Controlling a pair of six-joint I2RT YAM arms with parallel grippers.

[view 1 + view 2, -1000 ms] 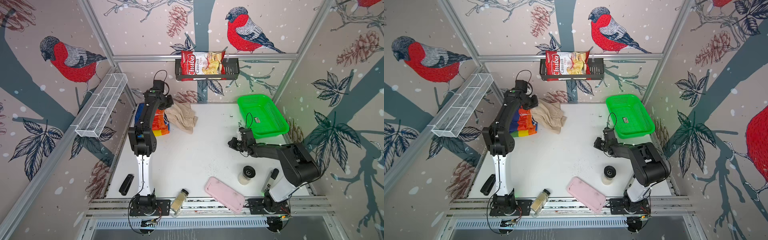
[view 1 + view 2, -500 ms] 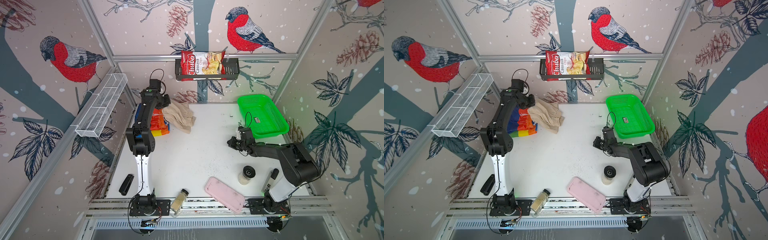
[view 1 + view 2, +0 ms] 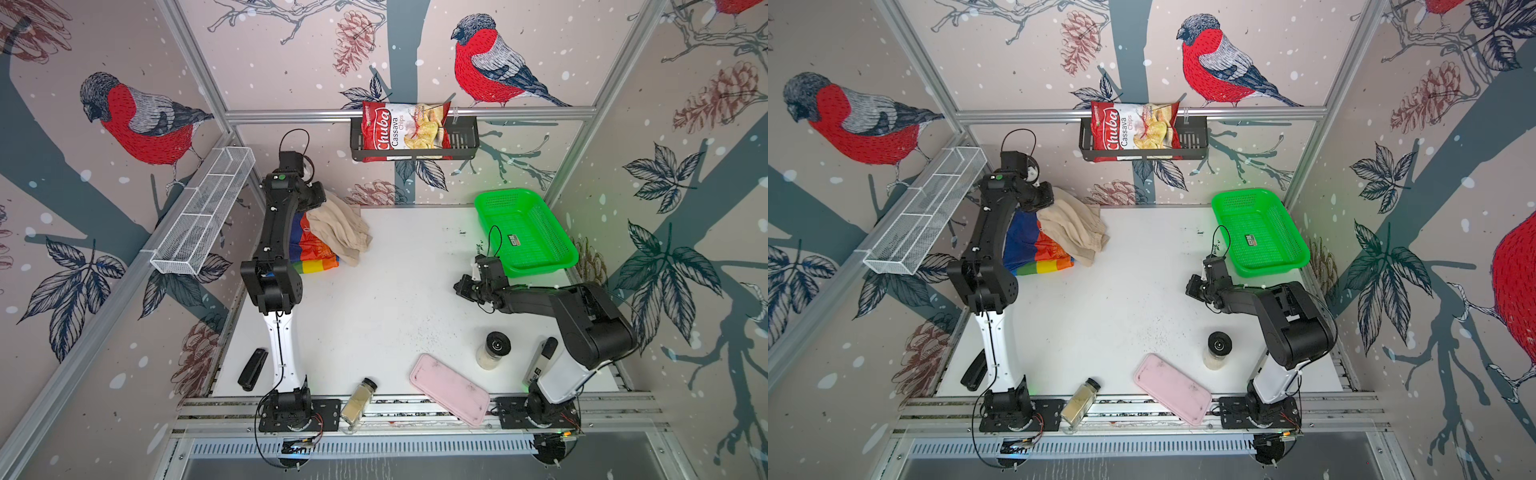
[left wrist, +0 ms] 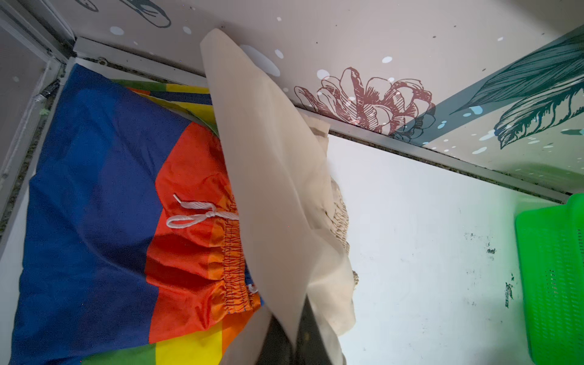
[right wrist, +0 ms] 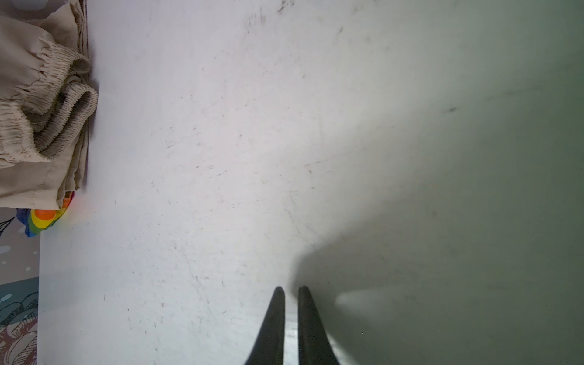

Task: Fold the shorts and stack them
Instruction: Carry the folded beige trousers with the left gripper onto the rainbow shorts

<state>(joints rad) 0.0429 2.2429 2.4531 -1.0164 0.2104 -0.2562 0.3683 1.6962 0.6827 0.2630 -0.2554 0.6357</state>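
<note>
The rainbow shorts (image 3: 316, 254) (image 3: 1034, 249) lie flat in the table's back left corner, white drawstring showing in the left wrist view (image 4: 94, 205). The beige shorts (image 3: 340, 228) (image 3: 1073, 228) rest partly on their right side. My left gripper (image 3: 318, 195) (image 3: 1047, 195) is shut on a raised edge of the beige shorts (image 4: 268, 158), the cloth pinched between its fingers (image 4: 294, 341). My right gripper (image 3: 461, 286) (image 3: 1192, 286) (image 5: 291, 289) hovers low over bare table by the basket, shut and holding nothing. Its wrist view shows the beige waistband (image 5: 31, 110) and a rainbow corner (image 5: 44, 218).
A green basket (image 3: 525, 230) stands at the back right. Along the front lie a pink tray (image 3: 449, 392), a black-lidded jar (image 3: 494, 349), a spice bottle (image 3: 358, 401) and a black object (image 3: 252, 369). A chips bag (image 3: 405, 129) and a wire rack (image 3: 203, 212) hang on the walls.
My left gripper has drawn the held beige edge leftward and back toward the corner, pulling the beige shorts further over the rainbow pair. The right arm has stayed still.
</note>
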